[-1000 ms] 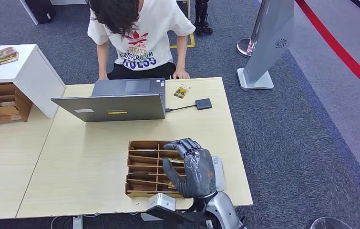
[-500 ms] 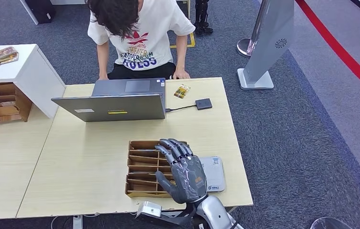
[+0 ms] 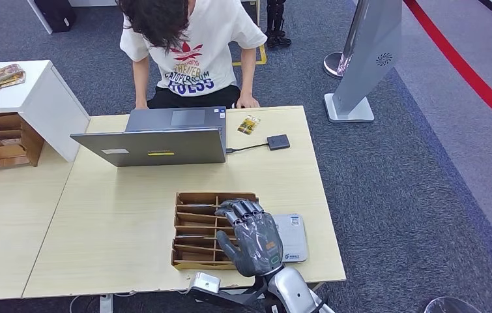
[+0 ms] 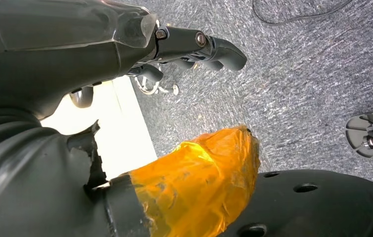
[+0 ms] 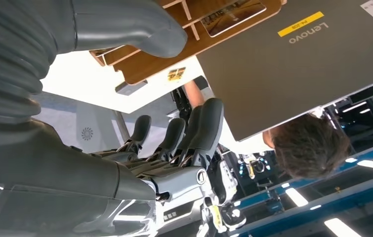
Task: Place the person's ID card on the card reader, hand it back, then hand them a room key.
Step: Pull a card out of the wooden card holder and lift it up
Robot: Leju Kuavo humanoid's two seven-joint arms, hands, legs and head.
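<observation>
Over the pale desk (image 3: 126, 215) our right hand (image 3: 254, 236), spread and empty, could jam fingertips against the wooden card tray (image 3: 194, 229) dividers and miss a room key.

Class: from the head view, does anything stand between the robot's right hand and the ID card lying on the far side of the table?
Only a thin cable. The right hand is over the wooden organizer; tabletop crossed by a thin black cable lies between it and the ID card. The laptop sits left of that line.
</observation>
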